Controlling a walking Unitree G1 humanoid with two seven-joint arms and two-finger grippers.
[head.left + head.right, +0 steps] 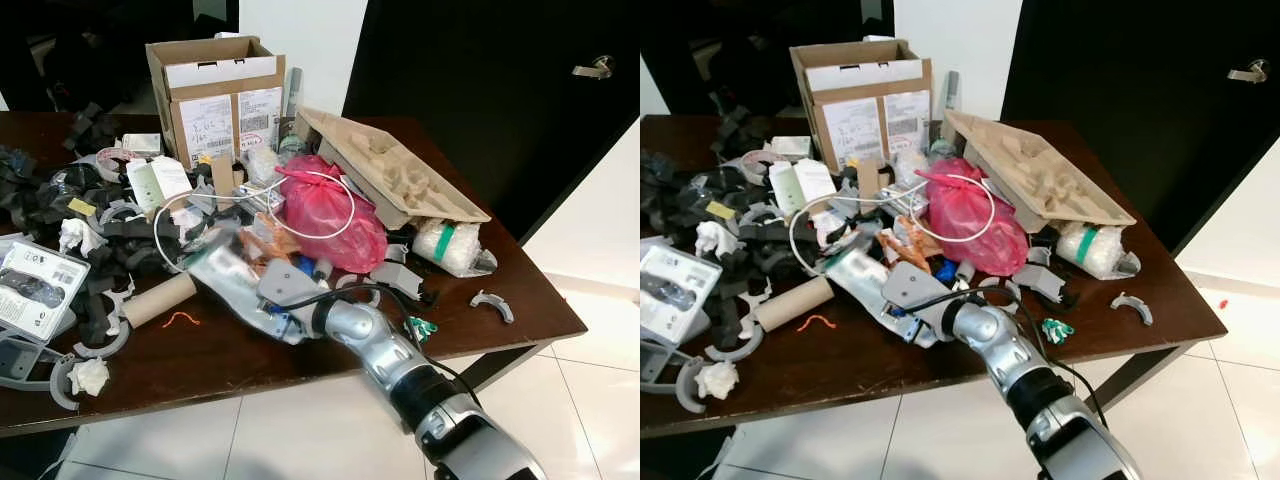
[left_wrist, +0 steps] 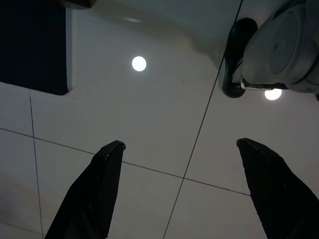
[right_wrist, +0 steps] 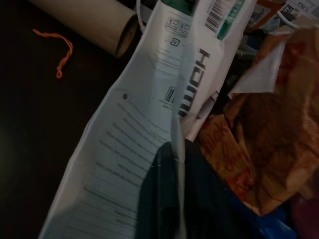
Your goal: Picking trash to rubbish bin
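A dark wooden table (image 1: pixel 250 355) is heaped with trash. My right arm reaches in from the lower right. Its gripper (image 1: pixel 274 294) is shut on the edge of a flat white printed HDMI package (image 1: pixel 215 262) in the middle of the heap. In the right wrist view the package (image 3: pixel 129 119) runs lengthwise, pinched between the black fingers (image 3: pixel 159 199), with crumpled orange-brown wrapping (image 3: pixel 264 144) beside it. My left gripper (image 2: pixel 180 144) hangs open over white floor tiles, holding nothing.
Around the package lie a cardboard tube (image 1: pixel 160 298), an orange string (image 1: pixel 180 320), a red plastic bag (image 1: pixel 325 210), a pulp tray (image 1: pixel 390 165) and a cardboard box (image 1: pixel 215 95). Black foam pieces (image 1: pixel 110 235) and a blister pack (image 1: pixel 35 290) cover the left side.
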